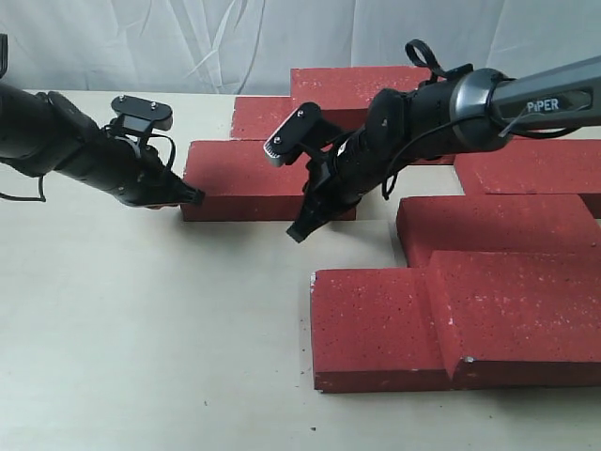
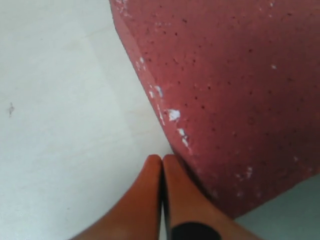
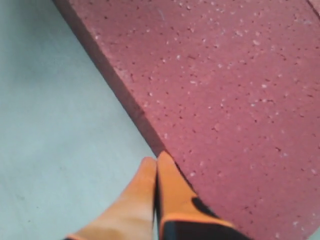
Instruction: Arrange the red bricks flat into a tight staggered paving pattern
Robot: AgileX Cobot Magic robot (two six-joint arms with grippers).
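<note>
A dark-red, grainy rectangular paving brick flecked with white, the middle brick, lies flat on the cream-white tabletop, and both arms meet it. The left gripper points at this brick's left short end. In the left wrist view its orange fingers are pressed together with nothing between them, and the tips sit right against the chipped corner edge of the middle brick. The right gripper comes down at the near long edge of the same brick, towards its right end. Its fingers are likewise closed tight on nothing, tips at the rim of the middle brick (contact looks likely, though the black arm hides it from outside).

Behind the middle brick lie two more red bricks, one just behind it and another further back. To its right lies a fourth brick, apart from it. Nearer the camera than the middle brick are a fifth brick and a front pair, one of the two standing a step higher than the other.
</note>
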